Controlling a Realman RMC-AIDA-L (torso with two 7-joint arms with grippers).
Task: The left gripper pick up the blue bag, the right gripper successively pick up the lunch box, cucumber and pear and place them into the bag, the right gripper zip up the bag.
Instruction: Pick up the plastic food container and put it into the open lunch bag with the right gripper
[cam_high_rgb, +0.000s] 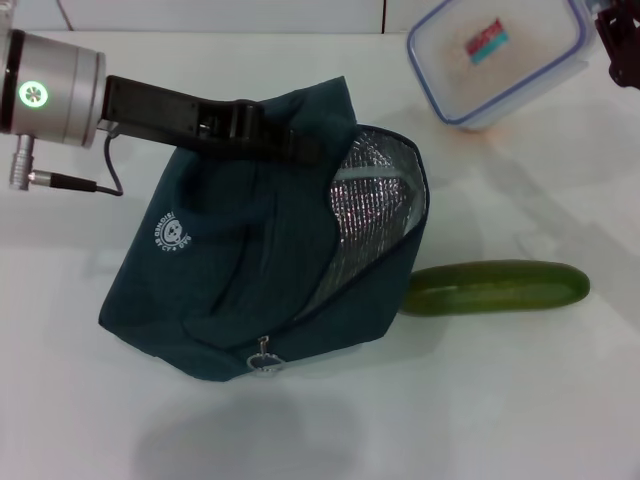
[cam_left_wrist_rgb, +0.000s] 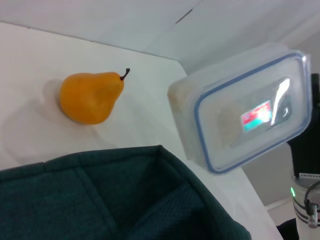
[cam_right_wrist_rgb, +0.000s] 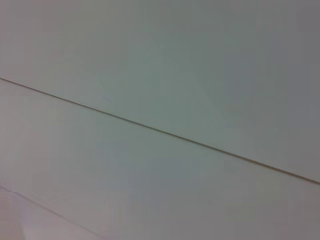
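Observation:
The dark blue bag (cam_high_rgb: 230, 260) rests on the white table, its mouth open to the right and showing the silver lining (cam_high_rgb: 375, 215). My left gripper (cam_high_rgb: 255, 128) is shut on the bag's upper rim. The clear lunch box (cam_high_rgb: 495, 55) with a blue-trimmed lid hangs tilted at the upper right, and my right gripper (cam_high_rgb: 612, 45) grips its right edge. A green cucumber (cam_high_rgb: 495, 288) lies on the table just right of the bag. In the left wrist view the orange-yellow pear (cam_left_wrist_rgb: 90, 96) lies beyond the bag (cam_left_wrist_rgb: 100, 200), with the lunch box (cam_left_wrist_rgb: 245, 110) beside it.
The bag's zip pull (cam_high_rgb: 263, 357) hangs at its lower edge. The white table (cam_high_rgb: 500, 400) stretches in front of and right of the bag. The right wrist view shows only a plain pale surface with a seam.

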